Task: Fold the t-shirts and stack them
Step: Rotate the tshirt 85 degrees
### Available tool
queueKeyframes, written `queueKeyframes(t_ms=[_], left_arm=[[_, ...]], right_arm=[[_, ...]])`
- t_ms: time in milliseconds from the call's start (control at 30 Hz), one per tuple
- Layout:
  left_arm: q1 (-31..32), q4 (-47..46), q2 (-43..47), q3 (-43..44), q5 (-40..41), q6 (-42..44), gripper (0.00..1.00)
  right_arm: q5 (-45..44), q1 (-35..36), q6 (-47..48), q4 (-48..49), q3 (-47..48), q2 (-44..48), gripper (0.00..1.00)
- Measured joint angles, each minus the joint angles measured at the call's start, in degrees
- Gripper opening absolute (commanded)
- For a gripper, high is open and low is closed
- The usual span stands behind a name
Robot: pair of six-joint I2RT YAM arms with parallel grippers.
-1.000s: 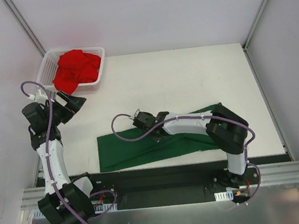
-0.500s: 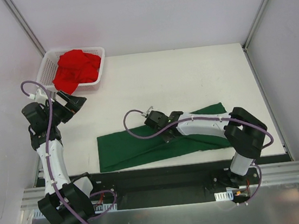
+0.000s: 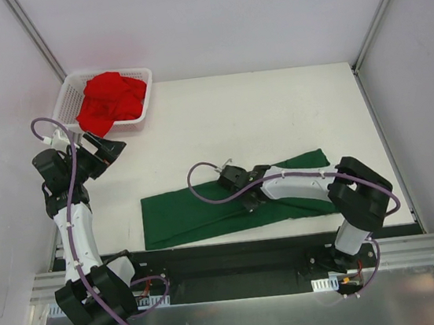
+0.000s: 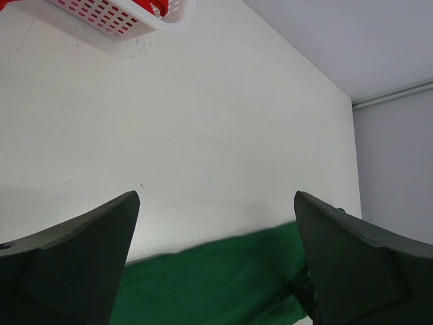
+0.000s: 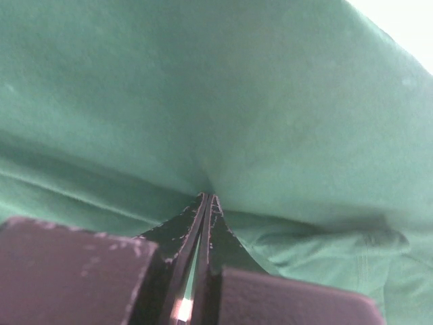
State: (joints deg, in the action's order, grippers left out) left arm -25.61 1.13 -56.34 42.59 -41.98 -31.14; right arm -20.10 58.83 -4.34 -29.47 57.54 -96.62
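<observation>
- Two t-shirts are in view: the dark green t-shirt [image 3: 199,212] lies spread as a long folded band along the near edge of the white table [image 3: 274,108], and the bright red t-shirt [image 3: 110,100] sits crumpled in the white mesh basket [image 3: 147,92] at the far left corner.
- The right gripper [image 3: 251,204] is low on the middle of the green band, its fingers pressed together.
- From the right wrist, the fingertips [image 5: 203,203] meet where the green cloth [image 5: 270,122] puckers into a small ridge, sliding over it.
- The left gripper [image 3: 112,147] hovers just in front of the basket, jaws spread wide and holding nothing.
- Between its fingers [image 4: 81,257], the left wrist view shows bare table and the green cloth's far edge [image 4: 203,284].
</observation>
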Motion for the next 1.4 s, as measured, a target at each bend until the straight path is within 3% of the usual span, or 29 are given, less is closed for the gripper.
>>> queueKeyframes(t_ms=[633, 767, 967, 1000, 1067, 1133, 1167, 1267, 1400], left_arm=[[0.9, -0.61, -0.76, -0.11, -3.37, -0.81, 0.97], [4.28, -0.5, -0.28, -0.37, -5.51, -0.98, 0.84], [13.46, 4.33, 1.53, -0.37, -5.33, 1.38, 0.79], [15.96, 5.55, 1.77, -0.37, -4.79, 1.92, 0.76], [20.63, 7.37, 2.16, -0.28, -3.32, 2.8, 0.55], [26.49, 10.01, 2.4, 0.04, -0.22, 4.09, 0.23], [29.27, 11.23, 2.43, 0.28, 1.22, 4.68, 0.0], [36.72, 14.16, 2.4, 0.68, 5.9, 6.25, 0.0], [44.65, 16.41, 1.57, 0.79, 11.63, 7.15, 0.0]], right_arm=[[-2.36, -0.11, -4.57, -4.76, -2.01, 6.82, 0.01], [-4.2, -0.9, -5.27, -4.98, -1.07, 9.55, 0.01], [-2.56, -5.07, -5.05, -4.98, 3.91, 12.31, 0.01], [-2.1, -6.01, -5.01, -4.94, 4.35, 13.03, 0.01], [-0.07, -8.83, -4.61, -4.87, 4.94, 15.26, 0.01], [2.29, -12.76, -4.35, -4.92, 5.05, 18.08, 0.01], [3.39, -14.58, -4.2, -4.94, 5.16, 19.23, 0.01], [7.76, -21.29, -3.78, -5.03, 5.7, 22.88, 0.01], [11.02, -25.16, -3.21, -5.09, 6.45, 25.81, 0.01]])
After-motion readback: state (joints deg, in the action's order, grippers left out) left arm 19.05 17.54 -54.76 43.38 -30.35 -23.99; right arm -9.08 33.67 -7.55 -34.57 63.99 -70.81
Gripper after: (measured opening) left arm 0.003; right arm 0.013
